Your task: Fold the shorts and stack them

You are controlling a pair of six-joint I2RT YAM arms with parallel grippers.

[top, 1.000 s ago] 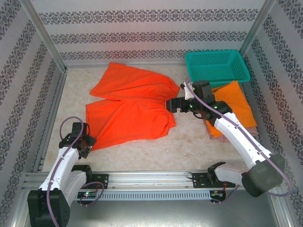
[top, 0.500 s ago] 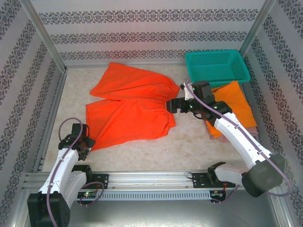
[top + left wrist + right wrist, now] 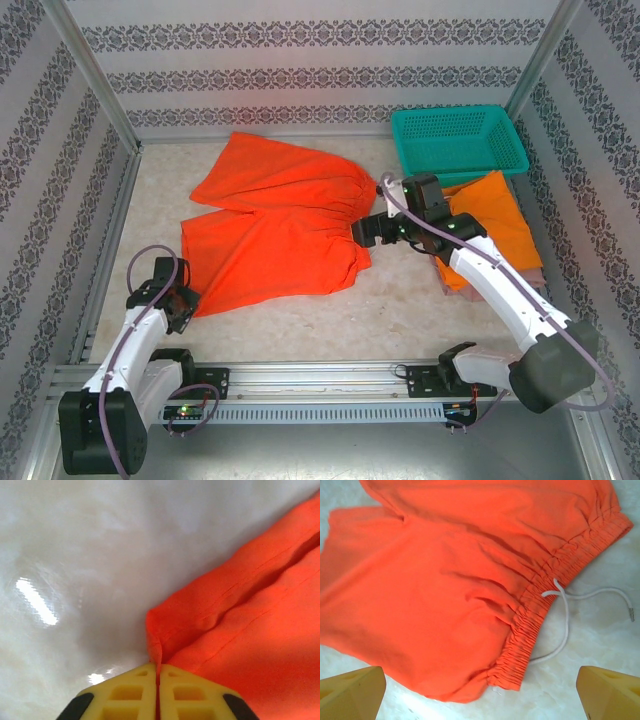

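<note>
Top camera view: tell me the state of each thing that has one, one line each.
red-orange shorts: spread flat, unfolded, one hem corner pinched
left gripper: shut on that hem corner
right gripper: open, above the waistband
drawstring: lying loose on the table
orange shorts: folded, beside the basket
teal basket: upright, empty
</note>
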